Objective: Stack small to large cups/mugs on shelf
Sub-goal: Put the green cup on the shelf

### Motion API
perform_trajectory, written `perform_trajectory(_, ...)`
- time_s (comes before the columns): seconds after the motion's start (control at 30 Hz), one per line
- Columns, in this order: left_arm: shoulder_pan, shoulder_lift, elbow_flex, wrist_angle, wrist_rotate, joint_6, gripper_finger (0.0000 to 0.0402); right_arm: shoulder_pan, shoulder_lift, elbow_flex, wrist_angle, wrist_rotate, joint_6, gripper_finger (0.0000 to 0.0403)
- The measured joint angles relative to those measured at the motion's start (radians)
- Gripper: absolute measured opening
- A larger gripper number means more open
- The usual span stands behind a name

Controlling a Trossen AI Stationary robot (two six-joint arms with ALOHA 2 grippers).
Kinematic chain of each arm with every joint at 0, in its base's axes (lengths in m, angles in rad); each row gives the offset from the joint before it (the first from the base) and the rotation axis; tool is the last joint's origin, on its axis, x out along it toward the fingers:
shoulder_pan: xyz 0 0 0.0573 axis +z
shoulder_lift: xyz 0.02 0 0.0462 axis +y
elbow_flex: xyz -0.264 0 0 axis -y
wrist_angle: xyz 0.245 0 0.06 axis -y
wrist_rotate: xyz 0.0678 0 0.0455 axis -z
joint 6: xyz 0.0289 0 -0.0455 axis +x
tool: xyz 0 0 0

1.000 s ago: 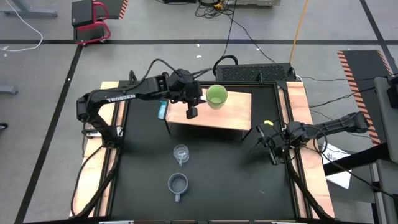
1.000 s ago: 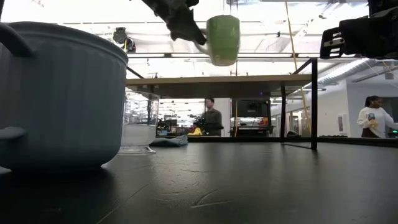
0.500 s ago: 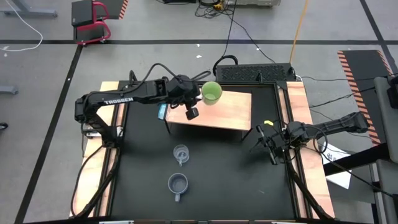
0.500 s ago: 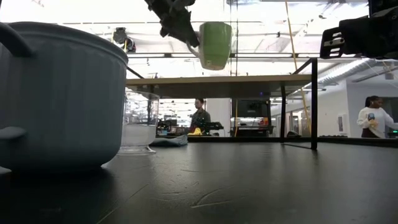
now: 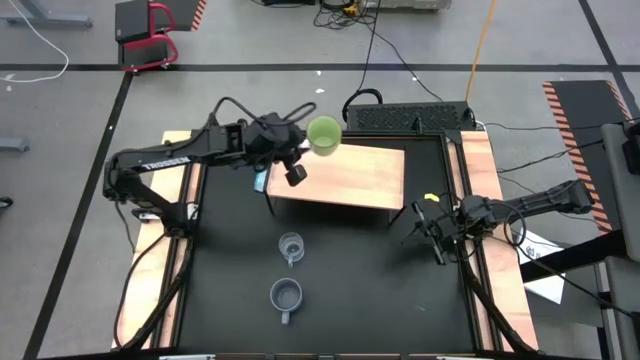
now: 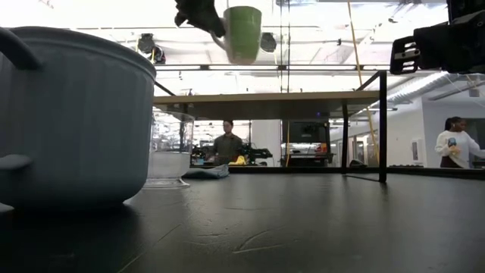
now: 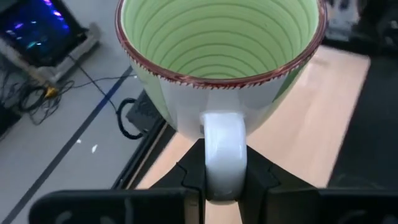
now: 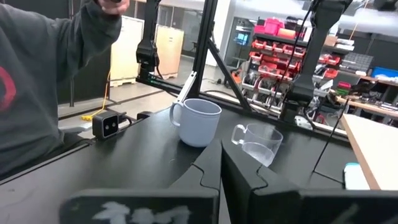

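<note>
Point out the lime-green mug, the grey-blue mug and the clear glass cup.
lime-green ceramic mug point(image 7: 217, 37), left wrist view, ribbed inside.
grey-blue mug point(image 8: 199, 122), right wrist view, outer wall.
clear glass cup point(image 5: 291, 246), high view, its open top.

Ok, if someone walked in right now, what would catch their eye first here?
The lime-green mug, held by its handle in the left gripper, jaws shut on it, high above the shelf's far left corner. Next, the glass cup and grey-blue mug waiting on the black tabletop in front of the shelf.
</note>
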State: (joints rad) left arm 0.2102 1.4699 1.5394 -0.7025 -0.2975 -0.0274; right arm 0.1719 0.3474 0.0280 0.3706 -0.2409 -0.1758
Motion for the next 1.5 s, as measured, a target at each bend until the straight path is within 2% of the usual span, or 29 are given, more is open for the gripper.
perform_trajectory(0.17,-0.011,-0.009,-0.018,-0.032,-0.052,-0.069,0.0052,0.000,0.000,0.000,-0.002,0.000,0.000,0.0000)
perform_trajectory(0.27,-0.018,-0.034,-0.091,-0.039,-0.094,-0.119,0.0052,0.000,0.000,0.000,-0.002,0.000,0.000,0.0000)
perform_trajectory(0.53,-0.035,-0.155,-0.344,0.202,-0.113,-0.276,0.0052,0.000,0.000,0.000,-0.002,0.000,0.000,0.0000)
perform_trajectory(0.67,-0.054,-0.187,-0.425,0.257,-0.138,-0.321,0.0052,0.000,0.000,0.000,-0.001,0.000,0.000,0.0000)
perform_trajectory(0.97,-0.125,-0.191,-0.440,0.285,-0.196,-0.399,0.0052,0.000,0.000,0.000,0.005,0.000,-0.004,0.0000)
perform_trajectory(1.33,-0.204,-0.208,-0.439,0.103,-0.316,-0.502,0.0052,0.000,0.000,0.000,-0.006,0.000,-0.019,0.0000)
perform_trajectory(1.5,-0.264,-0.212,-0.437,0.098,-0.342,-0.537,0.0052,0.000,0.000,0.000,-0.007,0.000,-0.019,0.0000)
